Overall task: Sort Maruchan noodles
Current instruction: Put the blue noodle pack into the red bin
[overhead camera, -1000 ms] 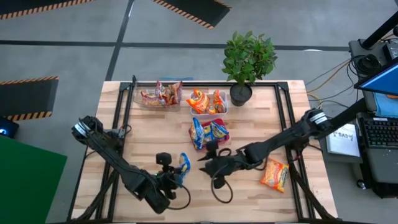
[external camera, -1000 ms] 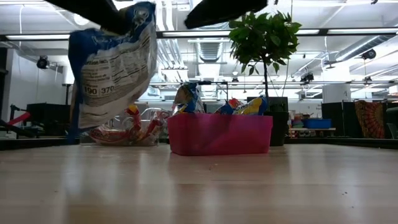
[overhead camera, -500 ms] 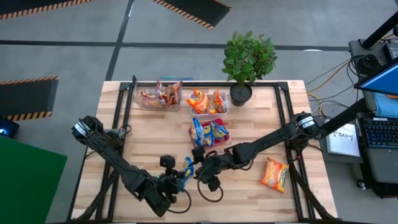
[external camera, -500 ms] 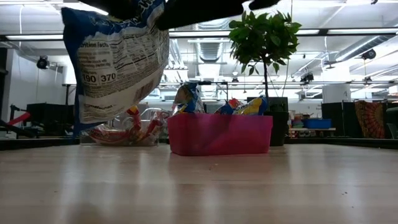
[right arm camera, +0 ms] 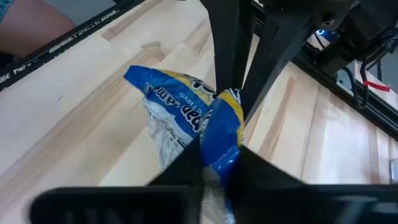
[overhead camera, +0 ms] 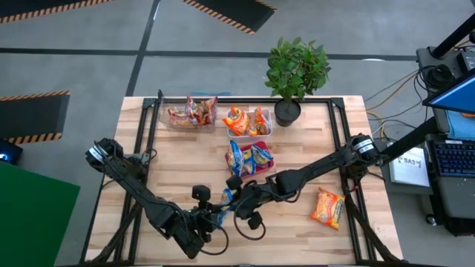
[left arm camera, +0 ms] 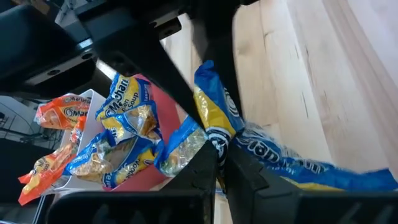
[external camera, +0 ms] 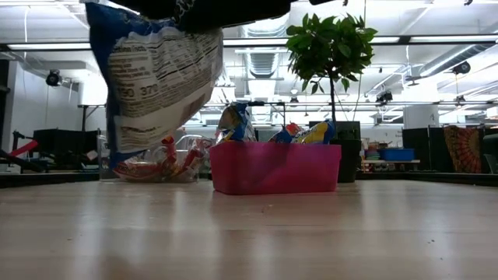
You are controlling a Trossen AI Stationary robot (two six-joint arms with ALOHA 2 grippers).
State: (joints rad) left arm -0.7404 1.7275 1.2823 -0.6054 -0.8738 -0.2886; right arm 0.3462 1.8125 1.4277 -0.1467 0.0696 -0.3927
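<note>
Left gripper (overhead camera: 217, 216): clamped on the blue-and-yellow noodle packet (overhead camera: 225, 202); in the left wrist view its two dark fingers (left arm camera: 211, 168) pinch the packet's crimped edge with no gap between them.
Right gripper (overhead camera: 236, 202): also pinching that same packet, from the opposite side; in the right wrist view its fingers (right arm camera: 186, 163) close around the packet's blue end.
Held packet: caught between the two grippers, which meet over the near middle of the wooden table (overhead camera: 178, 163); in the low view it hangs clear of the tabletop with its printed back panel facing the camera (external camera: 159, 78).
Red tray (overhead camera: 252, 160): just beyond the two grippers, toward the far edge; it holds more blue-and-yellow packets (overhead camera: 249, 156), which stick up above its rim in the low view (external camera: 274, 167).
White tray (overhead camera: 249, 122): farther out behind the red one, touching or nearly touching it, filled with orange packets (overhead camera: 245, 119).
Clear tray (overhead camera: 189, 115): beside the white tray, on the left arm's side of it, holding reddish packets (overhead camera: 191, 113).
Loose orange packet (overhead camera: 327, 208): flat on the table, well off to the right gripper's side, under the right arm's reach.
Potted plant (overhead camera: 295, 70): at the far edge of the table, beyond the trays, on the right arm's side.
</note>
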